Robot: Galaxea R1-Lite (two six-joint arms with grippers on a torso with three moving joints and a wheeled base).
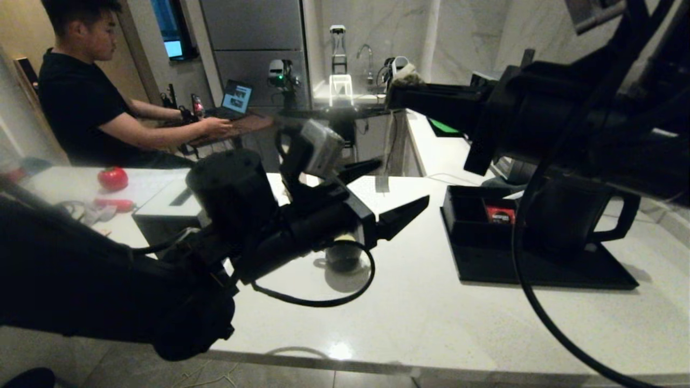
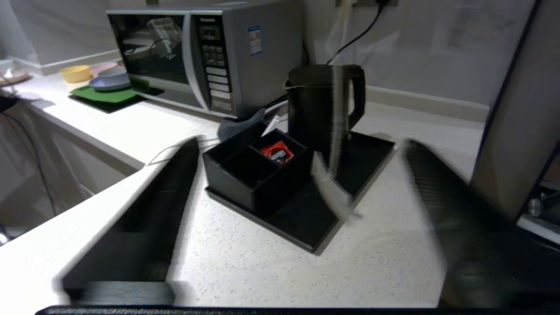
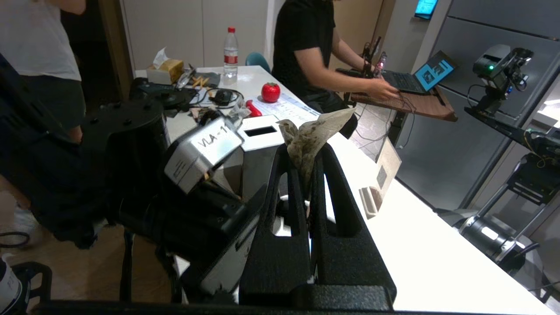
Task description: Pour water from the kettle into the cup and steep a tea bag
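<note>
White speckled countertop carried the small black mug (image 1: 343, 255), standing low beneath the left gripper (image 1: 387, 195), whose 2 fingers were spread wide and empty. Held high and well apart from it, the right gripper (image 3: 306, 175) was pinched on the crumpled brownish tea bag (image 3: 311, 136). Off to the right, the tall matte black kettle (image 2: 324, 105) stood on its flat black tray (image 2: 306, 218). With the left arm overhanging the mug, lowering the bag risked collision or a miss.

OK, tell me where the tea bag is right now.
The tea bag is pinched at the tips of the right claw, held up in the air, not in the cup on the counter.
</note>
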